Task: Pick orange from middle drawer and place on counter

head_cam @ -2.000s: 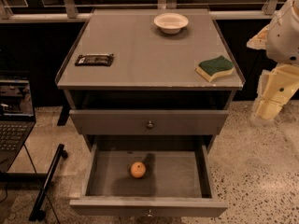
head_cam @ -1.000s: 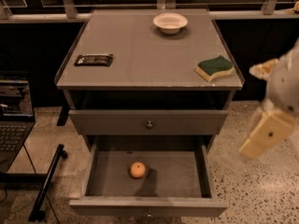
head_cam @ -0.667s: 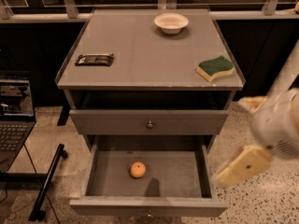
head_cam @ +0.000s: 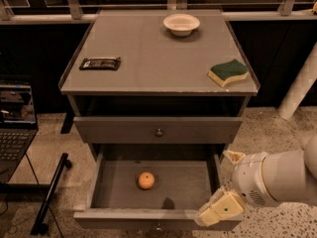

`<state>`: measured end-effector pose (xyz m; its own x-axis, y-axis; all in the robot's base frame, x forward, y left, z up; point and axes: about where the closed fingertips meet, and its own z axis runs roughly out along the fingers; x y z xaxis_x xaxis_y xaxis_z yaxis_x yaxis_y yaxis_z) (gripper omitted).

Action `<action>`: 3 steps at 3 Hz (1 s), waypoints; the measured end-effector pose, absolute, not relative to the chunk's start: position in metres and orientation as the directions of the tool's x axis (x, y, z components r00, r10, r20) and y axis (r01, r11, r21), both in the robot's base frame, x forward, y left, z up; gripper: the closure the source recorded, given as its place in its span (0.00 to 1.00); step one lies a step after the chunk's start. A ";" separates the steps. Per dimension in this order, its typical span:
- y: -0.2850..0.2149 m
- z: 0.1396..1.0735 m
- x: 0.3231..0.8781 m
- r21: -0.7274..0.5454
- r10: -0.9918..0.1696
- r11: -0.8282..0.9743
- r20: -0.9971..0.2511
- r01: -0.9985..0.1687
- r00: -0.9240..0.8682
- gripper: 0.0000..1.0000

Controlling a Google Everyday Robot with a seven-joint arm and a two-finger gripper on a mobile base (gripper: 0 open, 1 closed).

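Now the gripper (head_cam: 220,210) low at the open middle drawer's (head_cam: 111,188) front right corner, fully open, orange (head_cam: 146,180) loose inside, well apart.

I see counter (head_cam: 148,58) with white bowl (head_cam: 182,24) back, dark snack bar (head_cam: 100,63) left, sponge (head_cam: 228,72) right; gripper (head_cam: 218,211) at middle drawer (head_cam: 148,218) front-right corner.

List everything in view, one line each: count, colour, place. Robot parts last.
counter: one, grey, top of the cabinet
bowl: one, white, back of the counter
sponge: one, green and yellow, counter's right front
packet: one, dark, counter's left edge
upper drawer: one, grey, shut, under the counter
middle drawer: one, grey, pulled open
orange: one, orange, on the middle drawer's floor
laptop: one, dark, open, far left
arm: one, white, lower right
gripper: one, cream, by the middle drawer's front right corner
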<state>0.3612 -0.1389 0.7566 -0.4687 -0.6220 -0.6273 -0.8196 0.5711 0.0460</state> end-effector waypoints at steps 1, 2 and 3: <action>-0.139 0.760 0.359 0.026 -0.631 0.577 -0.621 -0.817 -0.465 0.00; -0.131 0.727 0.344 0.064 -0.580 0.621 -0.632 -0.781 -0.513 0.00; -0.106 0.659 0.321 0.123 -0.540 0.640 -0.630 -0.758 -0.558 0.00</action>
<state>0.3213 -0.1057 0.6593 -0.5584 -0.5400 -0.6298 -0.7582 0.6403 0.1232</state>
